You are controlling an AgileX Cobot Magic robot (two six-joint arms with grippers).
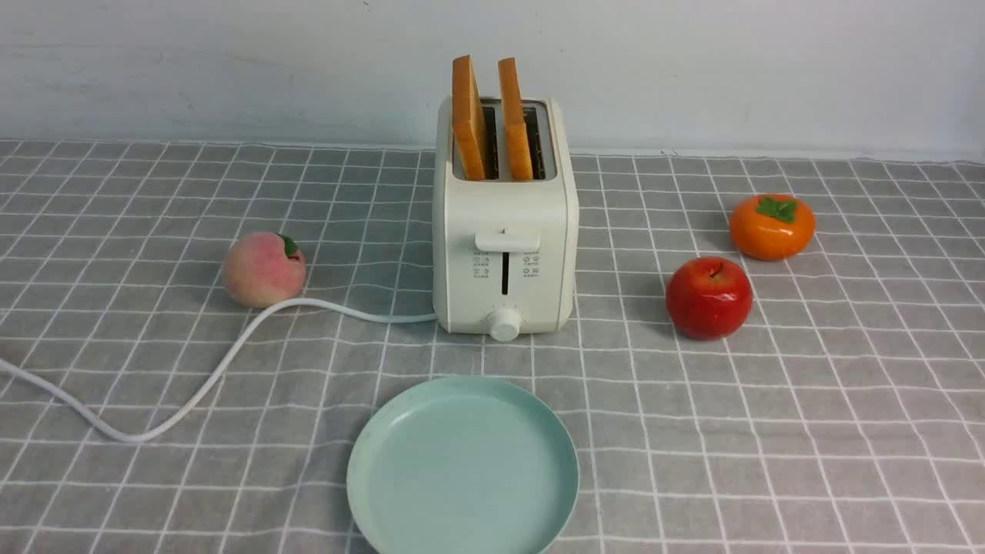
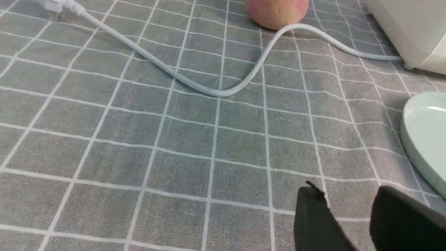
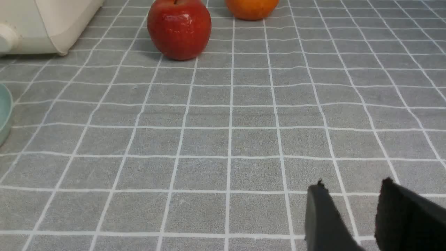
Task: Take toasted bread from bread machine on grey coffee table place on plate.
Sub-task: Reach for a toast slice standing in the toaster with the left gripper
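Two slices of toasted bread [image 1: 468, 115] [image 1: 514, 115] stand upright in the slots of the cream-white bread machine [image 1: 504, 231] at the middle of the grey coffee table [image 1: 769, 431]. In front of it lies the mint-green plate [image 1: 462, 469], with nothing on it. Neither arm shows in the front view. My left gripper [image 2: 346, 190] hangs open over bare cloth, with the plate's rim [image 2: 425, 139] off to one side. My right gripper [image 3: 352, 184] is open too, over bare cloth, well short of the bread machine [image 3: 45, 24].
A peach [image 1: 263, 269] lies left of the bread machine, and the white cord [image 1: 192, 392] curls past it toward the left edge. A red apple [image 1: 709, 298] and an orange persimmon [image 1: 772, 225] sit to the right. A pale wall runs behind the table.
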